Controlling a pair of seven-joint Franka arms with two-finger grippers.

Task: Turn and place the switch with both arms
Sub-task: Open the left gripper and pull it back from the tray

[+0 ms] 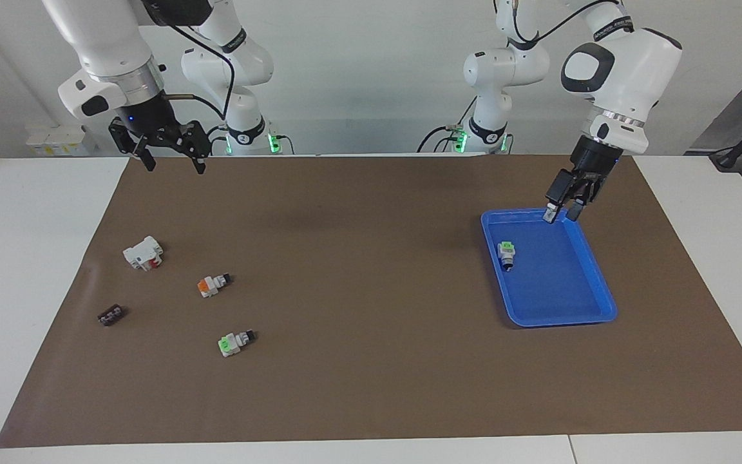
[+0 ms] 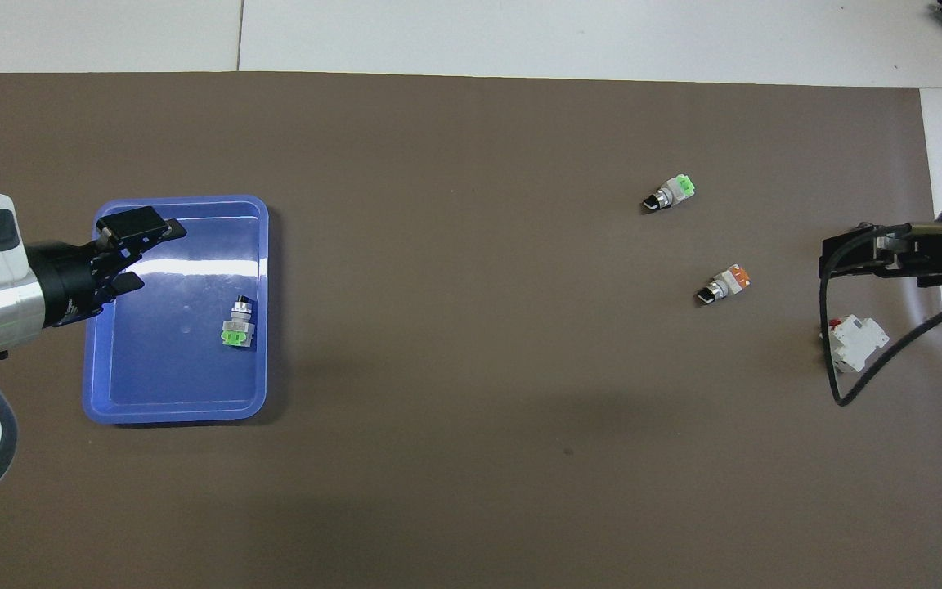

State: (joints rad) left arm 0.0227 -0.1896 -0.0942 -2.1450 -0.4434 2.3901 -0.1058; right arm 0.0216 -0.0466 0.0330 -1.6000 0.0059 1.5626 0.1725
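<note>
A green-capped switch [image 1: 506, 252] [image 2: 238, 325] lies in the blue tray [image 1: 593, 312] [image 2: 177, 409]. Two more switches lie on the brown mat toward the right arm's end: an orange-capped one [image 1: 213, 284] [image 2: 723, 285] and a green-capped one [image 1: 236, 342] [image 2: 669, 193]. My left gripper [image 1: 560, 216] [image 2: 152, 255] hangs open and empty over the tray's rim, apart from the switch inside. My right gripper [image 1: 176, 167] [image 2: 835, 258] waits open and empty, raised over the mat's edge at its own end.
A bigger white block with a red part [image 1: 143, 252] [image 2: 854, 342] lies near the orange-capped switch. A small black piece [image 1: 111, 315] lies farther from the robots. The right arm's black cable [image 2: 839, 393] loops over the white block.
</note>
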